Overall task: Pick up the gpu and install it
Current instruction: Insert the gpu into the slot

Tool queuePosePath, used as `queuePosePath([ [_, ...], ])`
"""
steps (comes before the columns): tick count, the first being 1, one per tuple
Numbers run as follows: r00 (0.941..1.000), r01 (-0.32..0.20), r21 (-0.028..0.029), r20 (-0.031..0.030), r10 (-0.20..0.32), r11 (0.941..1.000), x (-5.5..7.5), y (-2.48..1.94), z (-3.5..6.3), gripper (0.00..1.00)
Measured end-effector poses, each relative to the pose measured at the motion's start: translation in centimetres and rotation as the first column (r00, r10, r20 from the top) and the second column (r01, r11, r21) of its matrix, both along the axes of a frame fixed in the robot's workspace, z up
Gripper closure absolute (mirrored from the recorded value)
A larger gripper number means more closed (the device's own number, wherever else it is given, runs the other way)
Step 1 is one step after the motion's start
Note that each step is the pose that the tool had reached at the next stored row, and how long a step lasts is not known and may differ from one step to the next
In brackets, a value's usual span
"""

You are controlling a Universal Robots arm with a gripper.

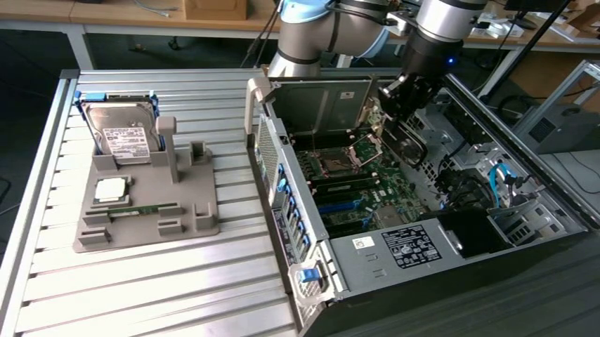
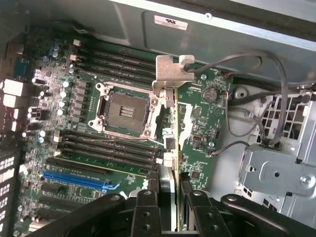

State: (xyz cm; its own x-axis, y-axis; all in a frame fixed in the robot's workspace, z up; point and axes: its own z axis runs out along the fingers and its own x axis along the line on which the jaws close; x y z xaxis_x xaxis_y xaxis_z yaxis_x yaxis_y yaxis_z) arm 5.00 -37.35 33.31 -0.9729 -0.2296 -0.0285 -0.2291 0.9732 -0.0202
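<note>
My gripper (image 1: 398,105) hangs inside the open computer case (image 1: 375,263), above the motherboard (image 1: 352,186). It is shut on the gpu (image 1: 409,144), a thin flat card that hangs below the fingers. In the wrist view the gpu (image 2: 168,74) is seen edge-on, with its silvery metal bracket at the far end. The two black fingers (image 2: 148,200) of the gripper (image 2: 169,187) clamp the card from both sides. The card floats over the board beside the CPU socket (image 2: 122,109), apart from the slots.
On the slatted table at the exterior view's left, a grey holder (image 1: 187,225) carries a hard drive (image 1: 122,133), a processor chip (image 1: 111,188) and a memory stick (image 1: 140,209). A blue slot (image 2: 79,178), black slots and loose cables (image 2: 247,98) lie inside the case.
</note>
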Motion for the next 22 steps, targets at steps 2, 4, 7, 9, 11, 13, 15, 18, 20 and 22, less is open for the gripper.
queuePosePath([
  [2, 0.9998, -0.022, 0.0001, 0.0000, 0.022, 0.9998, 0.00, 0.00, 0.00, 0.73],
  [4, 0.9990, -0.044, 0.0000, 0.0000, 0.044, 0.9990, 0.00, 0.00, 0.00, 0.73],
  [7, 0.9967, -0.081, 0.0001, 0.0000, 0.081, 0.9967, 0.00, 0.00, -0.01, 0.73],
  [9, 0.9920, -0.126, 0.0000, 0.0000, 0.126, 0.9920, 0.00, 0.00, 0.00, 0.73],
  [11, 0.9881, -0.154, 0.0000, 0.0000, 0.154, 0.9881, 0.00, 0.00, -0.01, 0.73],
  [13, 0.9856, -0.169, 0.0001, 0.0000, 0.169, 0.9856, 0.00, 0.00, -0.01, 0.73],
  [15, 0.9833, -0.182, 0.0000, 0.0000, 0.182, 0.9833, 0.00, 0.00, -0.01, 0.73],
  [18, 0.9792, -0.203, 0.0000, 0.0000, 0.203, 0.9792, 0.00, 0.00, -0.01, 0.73],
  [20, 0.9734, -0.229, 0.0001, 0.0000, 0.229, 0.9734, 0.00, 0.00, -0.02, 0.73],
  [22, 0.9698, -0.244, 0.0001, 0.0000, 0.244, 0.9698, 0.00, 0.00, -0.02, 0.73],
])
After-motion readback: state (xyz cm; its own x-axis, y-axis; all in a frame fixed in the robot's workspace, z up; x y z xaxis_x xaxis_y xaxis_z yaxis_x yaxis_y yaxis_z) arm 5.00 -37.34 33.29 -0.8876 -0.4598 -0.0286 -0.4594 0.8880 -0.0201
